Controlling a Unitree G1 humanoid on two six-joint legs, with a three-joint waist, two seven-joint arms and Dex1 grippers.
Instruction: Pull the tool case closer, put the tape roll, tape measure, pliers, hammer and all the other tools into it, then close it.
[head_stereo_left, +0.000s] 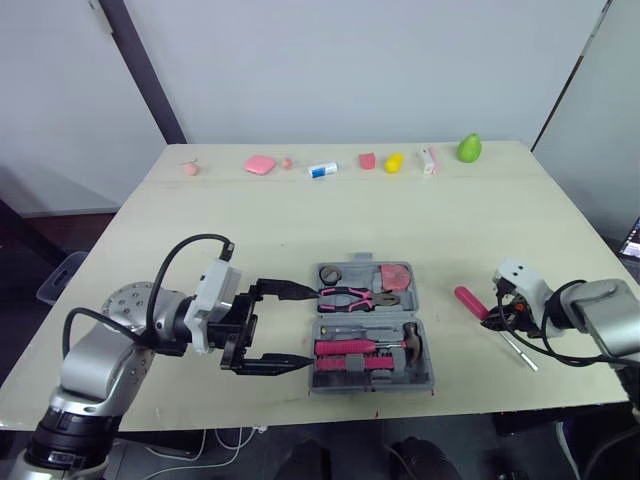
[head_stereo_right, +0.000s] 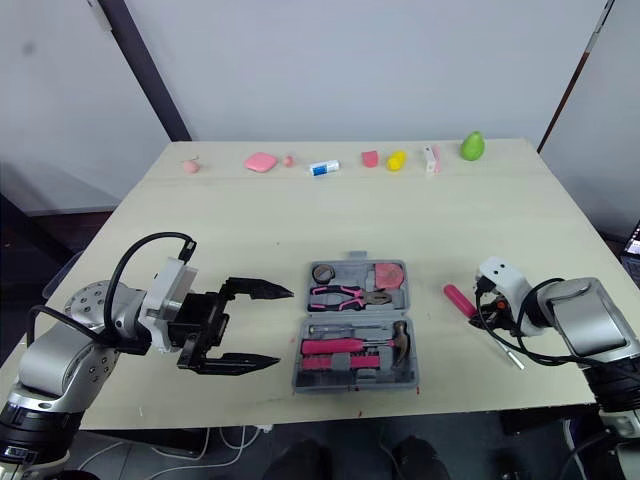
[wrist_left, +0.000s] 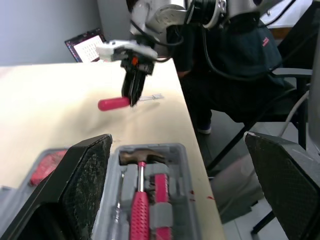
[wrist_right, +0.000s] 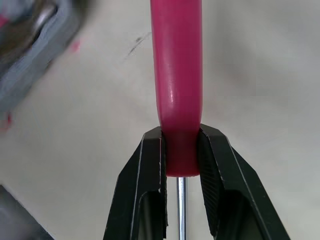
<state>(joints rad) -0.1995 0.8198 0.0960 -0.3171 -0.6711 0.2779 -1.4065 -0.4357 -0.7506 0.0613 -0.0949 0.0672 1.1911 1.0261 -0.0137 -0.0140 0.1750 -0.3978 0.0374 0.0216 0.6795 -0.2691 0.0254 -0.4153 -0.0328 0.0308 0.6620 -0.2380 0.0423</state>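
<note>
Lying open near the front edge of the table (head_stereo_left: 300, 220), the tool case (head_stereo_left: 372, 386) held the pliers (head_stereo_left: 355, 295) in its far half and the hammer (head_stereo_left: 405, 343) in its near half. The left gripper (head_stereo_right: 285, 327) hung just beside the case's left side, its two black fingers spread wide with nothing between them. To the right of the case and apart from it, the right gripper (wrist_right: 181, 137) was clamped on the end of a pink screwdriver handle (wrist_right: 177, 75), the metal shaft running back between its fingers. The screwdriver sat low over the tabletop.
</note>
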